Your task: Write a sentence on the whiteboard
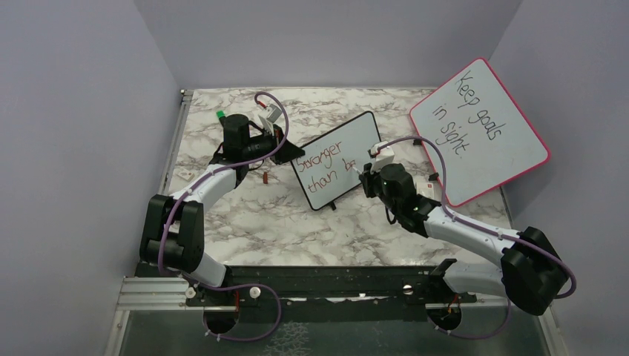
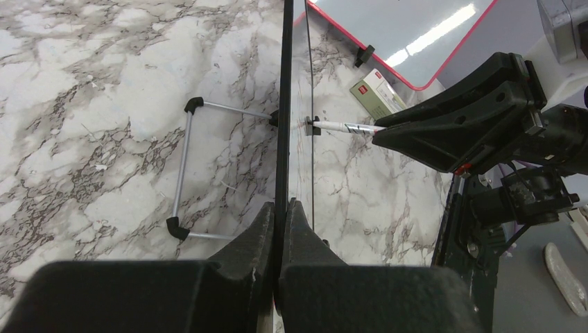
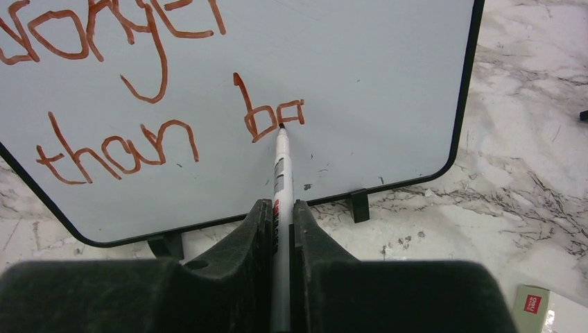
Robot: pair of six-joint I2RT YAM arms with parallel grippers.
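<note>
Reddish-brown sentence point(image 1: 325, 159) unfinished.
Likely light, stiff whiteboard point(image 1: 354, 141): left gripper point(image 2: 281, 208) pinches its nine-o'clock edge; right gripper point(image 3: 281, 208) clamps marker point(image 3: 281, 158).

open tabletop point(image 1: 297, 230) near side of whiteboard point(image 1: 337, 159), pink-framed board point(image 1: 482, 130) blocks rt rear, small red item point(image 1: 266, 176) just left

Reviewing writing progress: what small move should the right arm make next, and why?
Probably drag the marker tip slightly rightward, continuing the half-formed letter. The right gripper is shut on the marker, its tip touches the whiteboard at the end of the sentence, bare board lies to the right, and the left gripper clamps the board's edge.
</note>
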